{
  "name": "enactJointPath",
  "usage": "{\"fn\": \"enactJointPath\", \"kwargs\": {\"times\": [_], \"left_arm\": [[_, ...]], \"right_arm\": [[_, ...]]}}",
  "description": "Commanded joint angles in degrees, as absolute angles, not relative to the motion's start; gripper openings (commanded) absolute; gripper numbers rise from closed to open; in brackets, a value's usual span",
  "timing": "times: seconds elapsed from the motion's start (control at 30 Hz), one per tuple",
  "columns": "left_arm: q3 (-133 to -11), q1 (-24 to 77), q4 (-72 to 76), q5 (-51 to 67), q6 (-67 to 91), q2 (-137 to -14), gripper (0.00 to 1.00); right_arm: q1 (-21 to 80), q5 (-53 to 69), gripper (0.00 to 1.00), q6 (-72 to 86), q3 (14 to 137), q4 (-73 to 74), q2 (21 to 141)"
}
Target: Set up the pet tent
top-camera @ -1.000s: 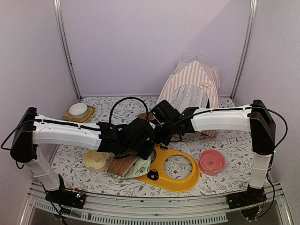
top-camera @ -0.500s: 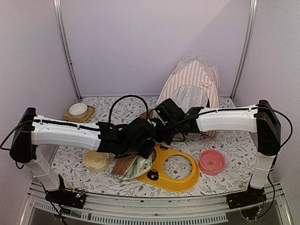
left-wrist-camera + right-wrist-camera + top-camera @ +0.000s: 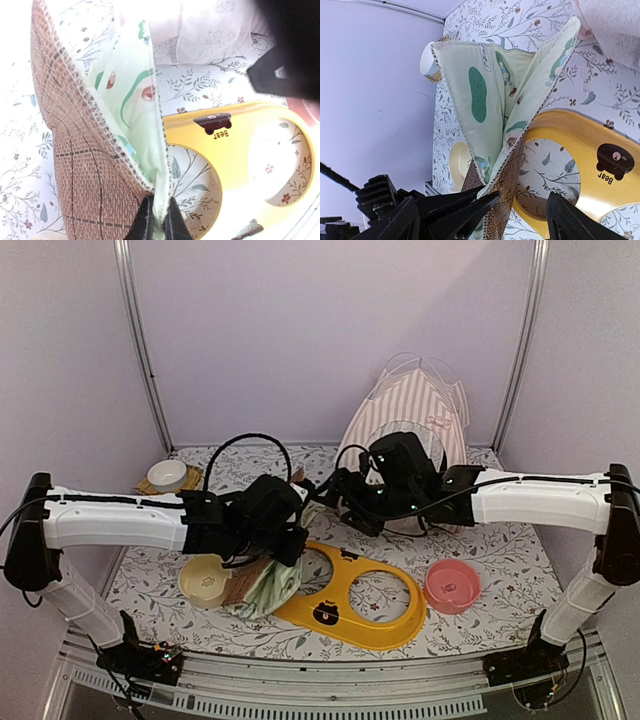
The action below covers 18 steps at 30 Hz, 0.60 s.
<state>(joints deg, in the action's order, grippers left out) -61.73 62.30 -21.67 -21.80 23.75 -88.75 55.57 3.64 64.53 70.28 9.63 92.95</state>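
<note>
Pet tent (image 3: 410, 405) erected at the back, just right of centre; mat (image 3: 90, 140), not yet inside, is being pinched by left gripper (image 3: 156, 222); right gripper (image 3: 348, 502) gaping wide.

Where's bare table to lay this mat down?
Bare cloth lies at the back, between the white bowl and the pet tent, and right of the pink bowl. The front middle is crowded: yellow feeder, cream bowl, held mat.

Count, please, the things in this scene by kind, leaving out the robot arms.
Bowls: 3 (white bowl, cream bowl, pink bowl)
Yellow two-hole bowl stand: 1
Pet tent: 1
Folded mat: 1
Woven coaster: 1
Total: 7
</note>
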Motion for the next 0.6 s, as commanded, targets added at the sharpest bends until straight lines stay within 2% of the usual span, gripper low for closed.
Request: {"fn": "enactJointPath", "kwargs": {"times": [0.0,0.27,0.57], "left_arm": [[-60.13,59.5,-21.91,-17.85,22.31,-86.19,0.0],[-59.63,55.12,-22.06,-14.99,21.27,-83.55,0.0],[-59.39,51.28,-22.09,-10.57,20.85,-77.78,0.0]], "right_arm": [[54.96,-0.79,0.92,56.42,68.71,8.93,88.63],[47.89,-3.43,0.99,47.84,63.56,12.41,82.92],[39.26,-3.91,0.98,42.21,64.38,13.68,88.99]]}}
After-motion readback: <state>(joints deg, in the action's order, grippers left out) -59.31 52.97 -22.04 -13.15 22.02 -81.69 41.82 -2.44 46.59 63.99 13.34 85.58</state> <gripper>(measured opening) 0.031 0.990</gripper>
